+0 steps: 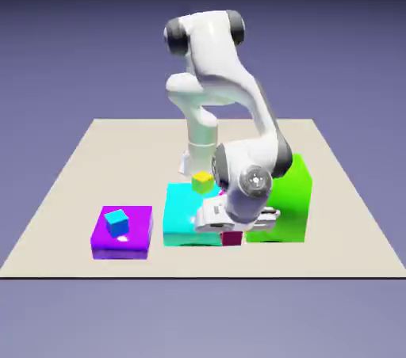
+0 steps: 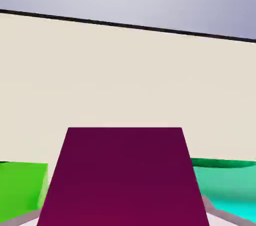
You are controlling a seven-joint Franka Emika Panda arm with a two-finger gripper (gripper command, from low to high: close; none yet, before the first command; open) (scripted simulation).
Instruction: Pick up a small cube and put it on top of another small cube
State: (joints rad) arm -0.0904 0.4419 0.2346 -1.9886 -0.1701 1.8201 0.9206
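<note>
A: Look at the near middle of the table [image 1: 71,190], operator. You see the white arm [image 1: 230,87] bent down, its gripper [image 1: 231,231] low between the cyan block [image 1: 181,218] and the green block [image 1: 287,198].

B: And the small cube?

A: You find the small cube [image 1: 231,238] right under the hand, a tiny dark magenta box with flat matte faces and sharp edges. In the hand view it fills the lower middle as one broad plain magenta face [image 2: 122,180]. You can just make out a sliver of a grey fingertip [image 2: 222,215] at its lower right corner.

B: What lies around it?

A: On the exterior view's right you have the green block, a tall glossy box. On the exterior view's left, just beside the cube, sits the cyan block, lower and wider, with a small yellow-green cube [image 1: 204,182] resting on its far top edge. Well apart, further to the exterior view's left, you see a flat purple block [image 1: 139,238] carrying a small blue cube [image 1: 116,222] on its top.

B: And the surface?

A: The table is a smooth, pale beige sheet, evenly lit, with a straight dark far edge showing in the hand view.
</note>
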